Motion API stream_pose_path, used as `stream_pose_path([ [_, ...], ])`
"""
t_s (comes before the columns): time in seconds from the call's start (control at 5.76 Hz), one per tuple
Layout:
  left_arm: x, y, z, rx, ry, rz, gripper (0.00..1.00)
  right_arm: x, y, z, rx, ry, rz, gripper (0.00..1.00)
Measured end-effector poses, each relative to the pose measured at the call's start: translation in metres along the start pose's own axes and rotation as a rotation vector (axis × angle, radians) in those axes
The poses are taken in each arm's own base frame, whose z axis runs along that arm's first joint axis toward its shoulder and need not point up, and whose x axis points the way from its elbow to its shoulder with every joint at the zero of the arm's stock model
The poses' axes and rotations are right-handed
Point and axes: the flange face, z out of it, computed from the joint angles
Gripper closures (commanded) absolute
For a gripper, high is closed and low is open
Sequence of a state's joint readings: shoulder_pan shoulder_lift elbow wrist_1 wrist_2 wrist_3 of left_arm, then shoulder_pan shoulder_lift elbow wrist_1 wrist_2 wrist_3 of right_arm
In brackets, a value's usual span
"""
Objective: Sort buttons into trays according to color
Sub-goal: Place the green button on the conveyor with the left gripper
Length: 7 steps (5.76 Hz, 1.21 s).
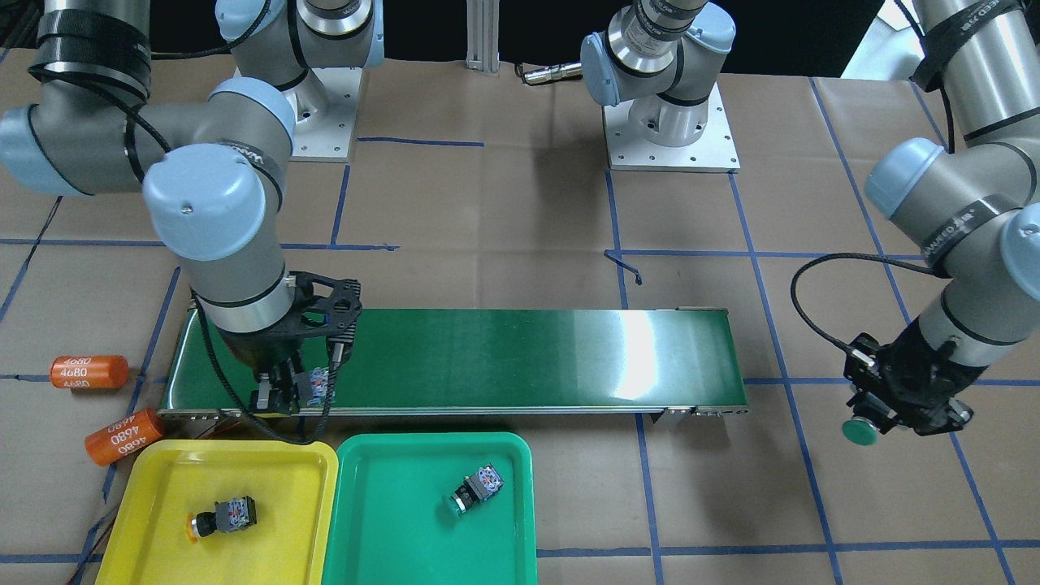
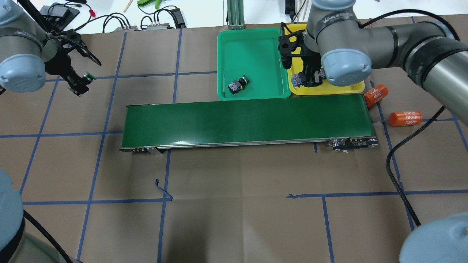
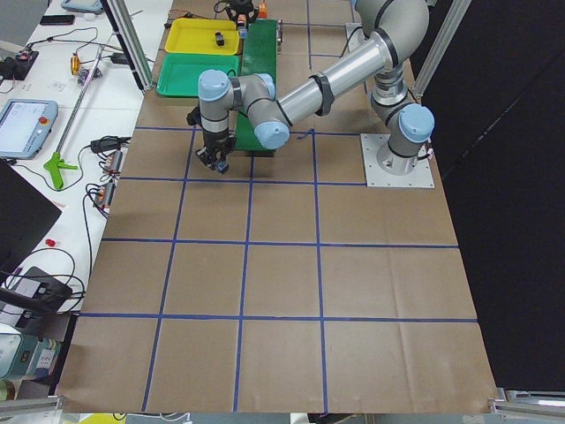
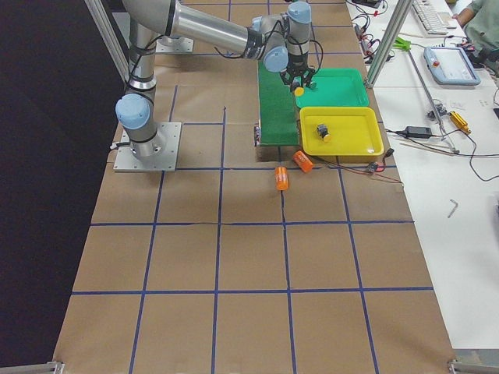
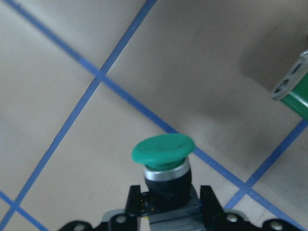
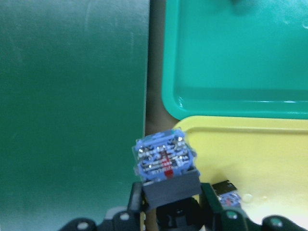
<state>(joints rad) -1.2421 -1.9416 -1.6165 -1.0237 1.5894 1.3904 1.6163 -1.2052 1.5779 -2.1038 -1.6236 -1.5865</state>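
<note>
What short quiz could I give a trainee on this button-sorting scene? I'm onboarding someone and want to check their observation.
1. True or false: the shallow green plastic tray holds two push-button switches.
2. The left two-finger gripper grips a blocky black push-button switch with which cap colour? A yellow, B green, C orange.
3. Which gripper holds a second switch near the shallow yellow plastic tray?
Key: 1 false, only one green-capped switch lies there; 2 B; 3 the right gripper.

Brown table (image 2: 234, 219): conveyor belt (image 2: 245, 120), yellow tray (image 1: 162, 479), green tray (image 1: 390, 520), two orange cylinders (image 1: 89, 371) (image 1: 124, 436).
</note>
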Motion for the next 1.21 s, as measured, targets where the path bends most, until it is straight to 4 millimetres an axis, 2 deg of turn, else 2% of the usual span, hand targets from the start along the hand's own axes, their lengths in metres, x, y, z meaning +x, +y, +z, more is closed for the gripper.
stream_pose_path([
  [0.17, 0.030, -0.044, -0.001, 0.016, 0.028, 0.219, 0.96, 0.030, 0.026, 0.013, -0.008, 0.053, -0.018, 0.78],
  [0.35, 0.075, -0.087, 0.006, 0.027, 0.063, 0.408, 0.94, 0.062, 0.049, 0.041, -0.018, 0.105, -0.042, 0.77],
  [0.52, 0.120, -0.113, 0.014, 0.032, 0.086, 0.536, 0.91, 0.086, 0.070, 0.072, -0.026, 0.130, -0.058, 0.51],
  [0.69, 0.154, -0.124, 0.018, 0.036, 0.095, 0.601, 0.83, 0.101, 0.083, 0.095, -0.028, 0.134, -0.064, 0.01],
  [0.87, 0.175, -0.130, 0.020, 0.038, 0.100, 0.630, 0.63, 0.108, 0.087, 0.105, -0.024, 0.136, -0.066, 0.00],
  [1.04, 0.186, -0.135, 0.025, 0.039, 0.107, 0.646, 0.02, 0.111, 0.088, 0.099, -0.018, 0.146, -0.068, 0.00],
  [1.21, 0.192, -0.142, 0.027, 0.050, 0.111, 0.642, 0.01, 0.108, 0.087, 0.080, -0.013, 0.129, -0.065, 0.00],
])
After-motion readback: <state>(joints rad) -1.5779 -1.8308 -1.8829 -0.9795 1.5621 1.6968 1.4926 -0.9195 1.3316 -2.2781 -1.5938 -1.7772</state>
